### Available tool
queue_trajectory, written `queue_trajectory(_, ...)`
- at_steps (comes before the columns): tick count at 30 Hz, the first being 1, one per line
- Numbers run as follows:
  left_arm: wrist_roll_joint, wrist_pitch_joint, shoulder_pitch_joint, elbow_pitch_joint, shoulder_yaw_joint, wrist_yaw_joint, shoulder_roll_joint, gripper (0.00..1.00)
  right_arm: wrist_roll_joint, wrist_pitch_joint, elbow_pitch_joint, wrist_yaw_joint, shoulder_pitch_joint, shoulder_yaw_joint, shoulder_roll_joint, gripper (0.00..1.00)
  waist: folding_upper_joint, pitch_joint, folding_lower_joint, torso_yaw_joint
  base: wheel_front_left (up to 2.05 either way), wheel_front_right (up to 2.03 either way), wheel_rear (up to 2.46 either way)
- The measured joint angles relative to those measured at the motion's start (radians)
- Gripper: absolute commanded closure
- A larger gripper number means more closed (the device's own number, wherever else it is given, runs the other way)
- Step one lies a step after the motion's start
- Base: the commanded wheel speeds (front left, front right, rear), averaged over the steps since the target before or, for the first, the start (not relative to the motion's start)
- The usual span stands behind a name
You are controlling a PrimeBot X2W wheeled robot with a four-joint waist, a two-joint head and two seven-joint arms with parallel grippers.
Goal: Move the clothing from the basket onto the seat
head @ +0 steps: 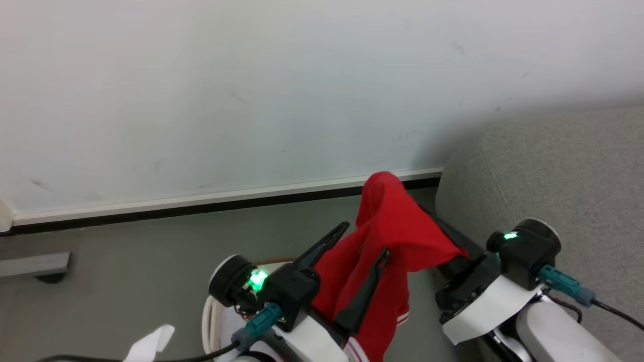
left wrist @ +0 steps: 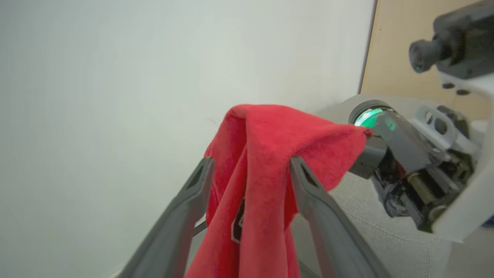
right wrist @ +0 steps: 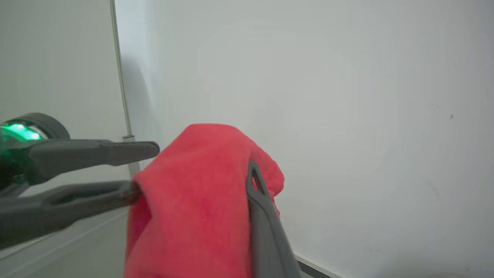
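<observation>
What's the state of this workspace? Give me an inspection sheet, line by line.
Surface: grey floor; grey sofa at right.
Job's things: red garment held up between basket and sofa, not yet on the sofa.
Clutter: white scrap left of the basket.
Grippers: left gripper open, garment hanging between its fingers; right gripper shut on the garment.
Cables: teal-plugged cables at both wrists.
Surroundings: white wall, dark skirting.

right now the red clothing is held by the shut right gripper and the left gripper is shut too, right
No: the left wrist view shows the left gripper open, fingers spread, the clothing between them. The right gripper is shut on it.
</observation>
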Motion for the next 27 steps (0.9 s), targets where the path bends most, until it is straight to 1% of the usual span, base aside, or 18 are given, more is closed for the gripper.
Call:
queue_trajectory(5, 0.014, -0.001, -0.005, 0.018, -0.015, -0.002, 0.007, 0.0, -0.013, -0.011, -0.043, 0.0, 0.004, -0.086, -0.006, 1.0, 0.0, 0.022, 0.0, -0.046, 0.0, 0.0, 0.0)
queue_trajectory(11, 0.029, -0.019, -0.027, 0.024, -0.027, -0.011, 0.014, 0.0, -0.03, -0.009, -0.099, 0.0, 0.027, -0.182, -0.013, 1.0, 0.0, 0.048, 0.0, -0.123, 0.0, 0.0, 0.0)
queue_trajectory(19, 0.035, -0.026, -0.052, 0.026, -0.046, -0.022, 0.015, 0.0, -0.035, -0.001, -0.149, 0.0, 0.077, -0.293, 0.007, 1.0, 0.0, 0.084, 0.0, -0.23, 0.0, 0.0, 0.0)
queue_trajectory(23, 0.039, -0.024, -0.068, 0.025, -0.049, -0.027, 0.018, 0.0, -0.037, -0.002, -0.169, 0.0, 0.086, -0.353, 0.031, 1.0, 0.0, 0.117, 0.0, -0.258, 0.0, 0.0, 0.0)
queue_trajectory(27, 0.043, -0.014, -0.096, 0.019, -0.049, -0.035, 0.024, 0.0, -0.038, 0.004, -0.186, 0.0, 0.079, -0.431, 0.063, 1.0, 0.0, 0.163, 0.0, -0.264, 0.0, 0.0, 0.0)
